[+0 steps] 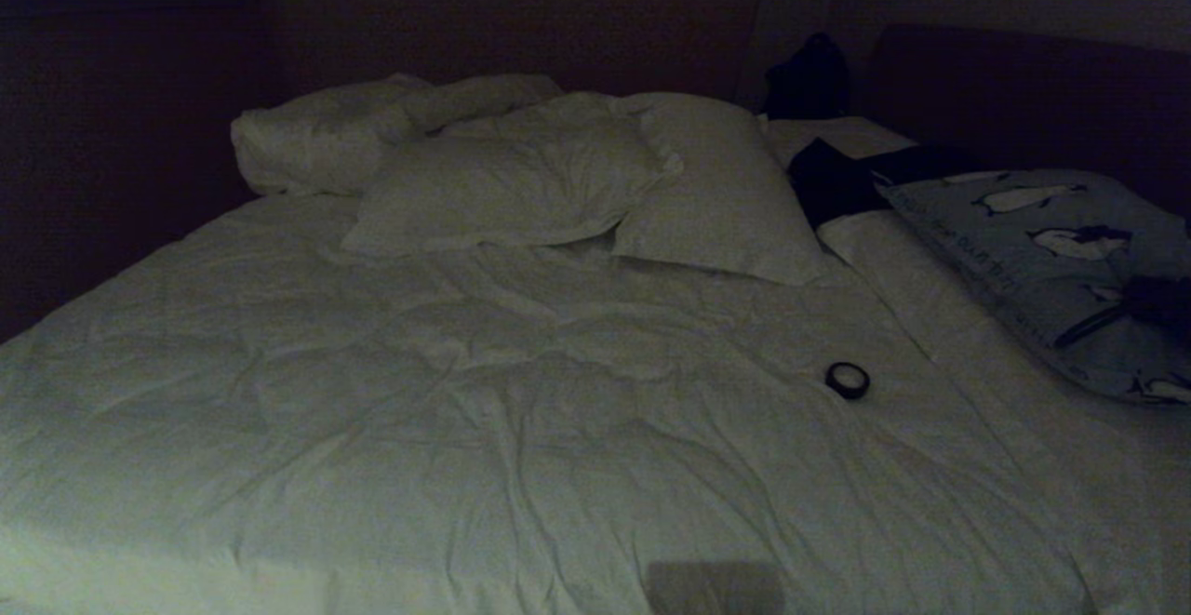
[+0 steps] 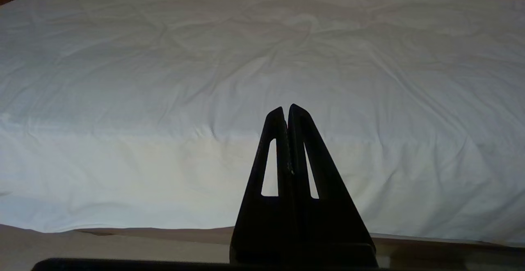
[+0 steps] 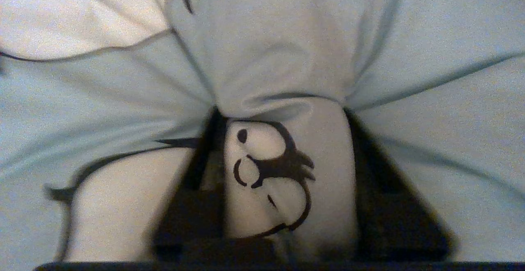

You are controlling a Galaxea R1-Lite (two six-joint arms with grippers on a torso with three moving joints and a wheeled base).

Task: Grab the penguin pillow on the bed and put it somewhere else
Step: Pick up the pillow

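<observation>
Head view, penguin pillow [image 1: 1042, 252] at the bed's [image 1: 391, 392] right edge under my right claw [image 1: 1158, 303], white pillows [image 1: 521, 187] and small black ring [image 1: 847, 380] nearby, left wrist, my left claw [image 2: 287, 113] pressed together over the duvet, right wrist, right claw pinching a bunched pillow fold [image 3: 283, 148].

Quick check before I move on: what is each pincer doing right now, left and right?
Left pincer: shut, holding nothing, over the bed.
Right pincer: closed on a bunched fold of the penguin pillow.

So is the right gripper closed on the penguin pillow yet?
Yes. The right gripper has its jaws pinching a bunched fold of the penguin pillow.
</observation>
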